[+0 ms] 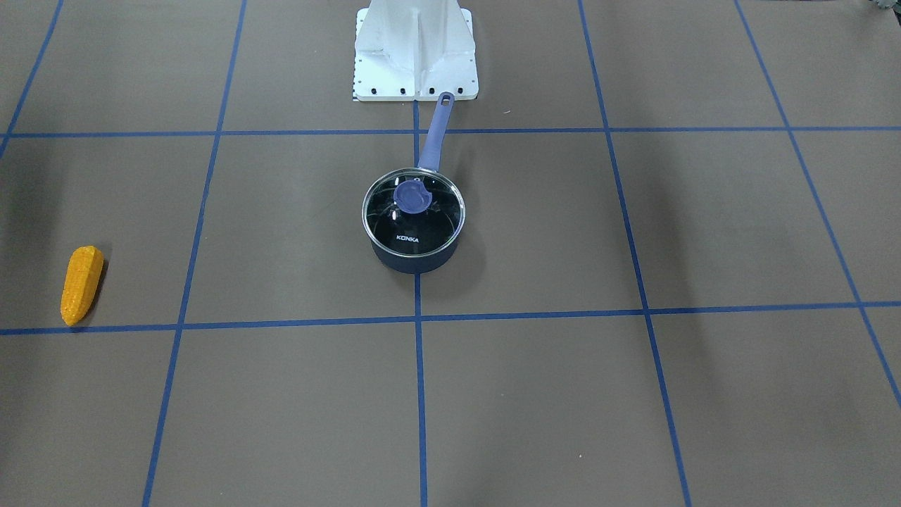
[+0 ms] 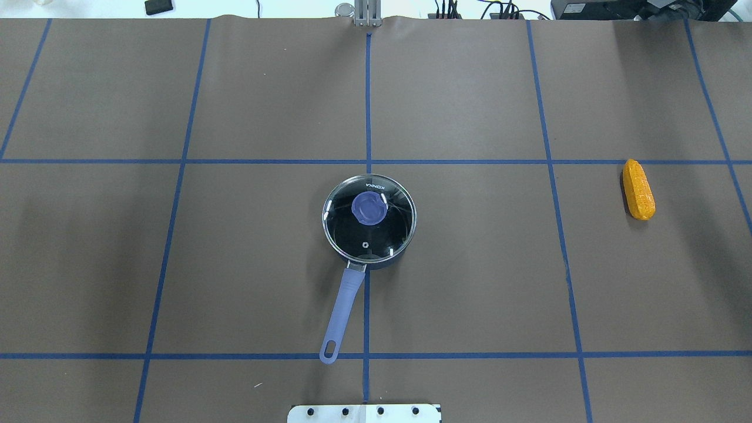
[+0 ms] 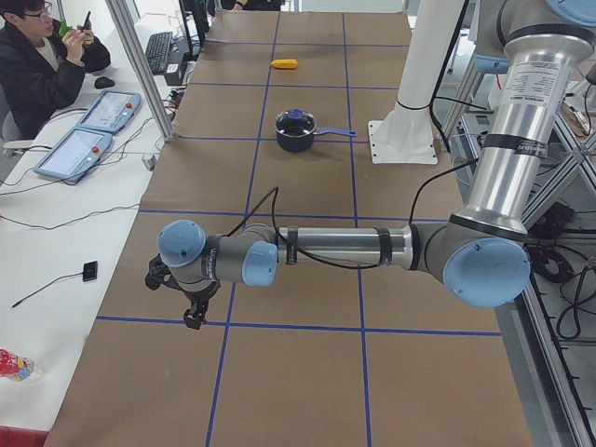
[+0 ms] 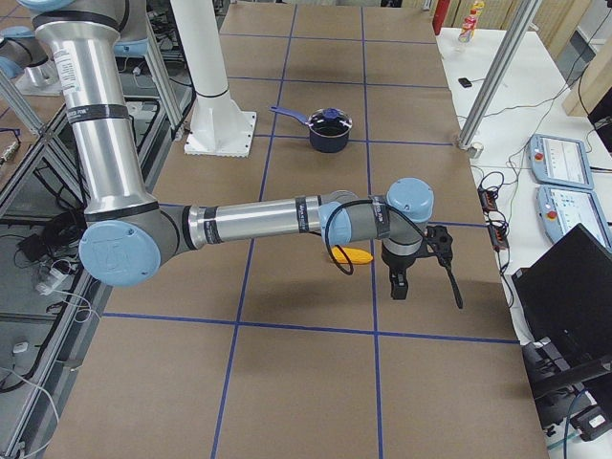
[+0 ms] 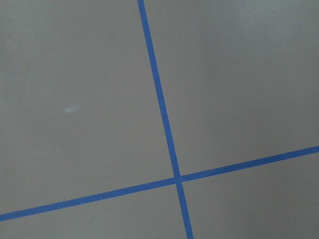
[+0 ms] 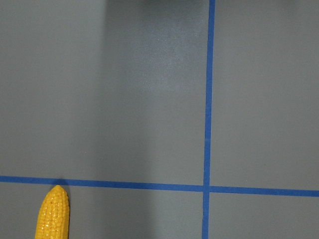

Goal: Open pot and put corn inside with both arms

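Observation:
The dark pot point(image 1: 414, 261) stands at the table's middle with its glass lid point(image 1: 415, 224) on and its blue handle point(image 2: 344, 304) pointing toward the robot base. The orange-yellow corn point(image 2: 638, 189) lies flat far out on the robot's right side, also in the front view point(image 1: 82, 284) and at the bottom left of the right wrist view point(image 6: 53, 218). My left gripper point(image 3: 194, 318) hangs over bare table far from the pot. My right gripper point(image 4: 399, 285) hangs just beyond the corn point(image 4: 356, 255). Both show only in side views, so I cannot tell whether they are open.
The white robot base plate point(image 1: 415, 49) sits behind the pot handle. An operator point(image 3: 37, 65) sits at a side desk with teach pendants point(image 3: 79, 149). Metal frame posts point(image 4: 497, 76) stand along the far edge. Blue tape lines grid the brown table.

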Motion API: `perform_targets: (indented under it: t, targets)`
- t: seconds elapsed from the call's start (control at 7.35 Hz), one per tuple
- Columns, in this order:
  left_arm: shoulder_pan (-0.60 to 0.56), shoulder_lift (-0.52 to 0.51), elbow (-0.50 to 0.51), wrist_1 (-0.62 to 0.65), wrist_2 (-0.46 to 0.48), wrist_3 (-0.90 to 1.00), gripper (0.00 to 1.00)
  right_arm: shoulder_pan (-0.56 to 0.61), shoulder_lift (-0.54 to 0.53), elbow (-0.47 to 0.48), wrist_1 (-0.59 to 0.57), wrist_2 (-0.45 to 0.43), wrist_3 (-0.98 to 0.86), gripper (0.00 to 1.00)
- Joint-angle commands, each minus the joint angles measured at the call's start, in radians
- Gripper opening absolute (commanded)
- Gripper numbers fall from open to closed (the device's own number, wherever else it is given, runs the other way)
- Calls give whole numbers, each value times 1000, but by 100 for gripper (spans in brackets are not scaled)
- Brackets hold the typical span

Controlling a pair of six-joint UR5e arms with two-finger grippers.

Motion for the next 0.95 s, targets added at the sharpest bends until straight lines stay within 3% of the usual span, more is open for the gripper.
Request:
perform_targets:
  t: [0.0,0.27,0.54,0.82]
  targets:
    - [0,0,-1,-1,0,-2,98,-2,3,-3,0,3,0,100]
    - [2,-15,-2,1,-2,-17,98,-12,11,3,6,14,1,100]
    - [61,-41,-162,5,-8,-337,97,-61,14,4,17,11,207,100]
    - [240,-93,-269,15,2,-623,97,-151,14,106,29,3,377,100]
